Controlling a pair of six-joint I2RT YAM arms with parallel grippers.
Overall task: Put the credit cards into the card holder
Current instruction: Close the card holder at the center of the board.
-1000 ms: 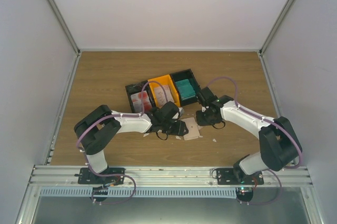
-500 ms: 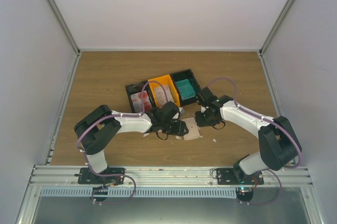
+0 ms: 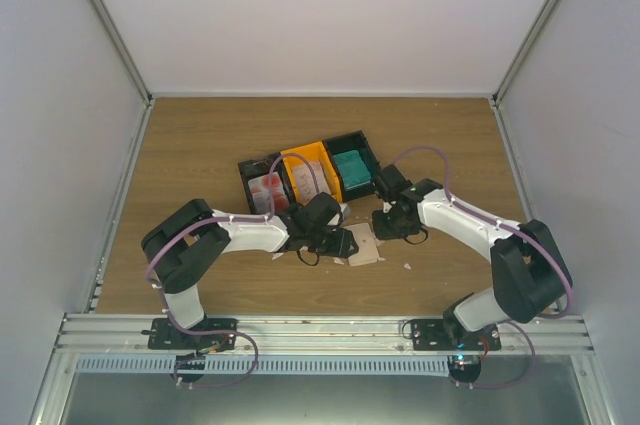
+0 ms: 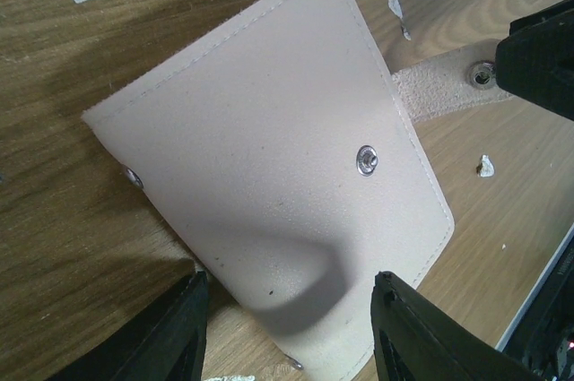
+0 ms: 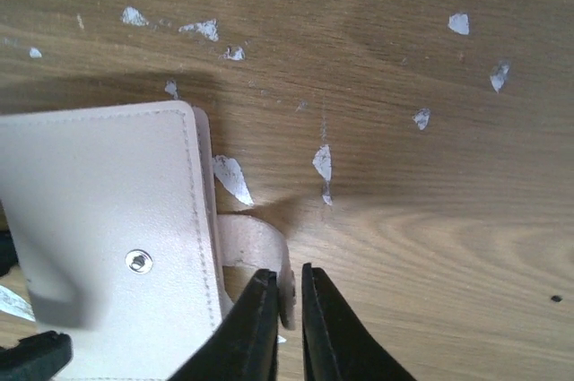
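The wooden table (image 3: 200, 145) bears the card holder (image 3: 365, 245), joined trays (image 3: 327, 170) and white scraps (image 5: 325, 163).

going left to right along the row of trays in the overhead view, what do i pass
red-blotched cards → orange tray → teal cards

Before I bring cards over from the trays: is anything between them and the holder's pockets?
Yes. The card holder lies folded shut, its beige cover over the pockets. The strap is unsnapped and pinched by the right claw. The left claw straddles the holder's edge.
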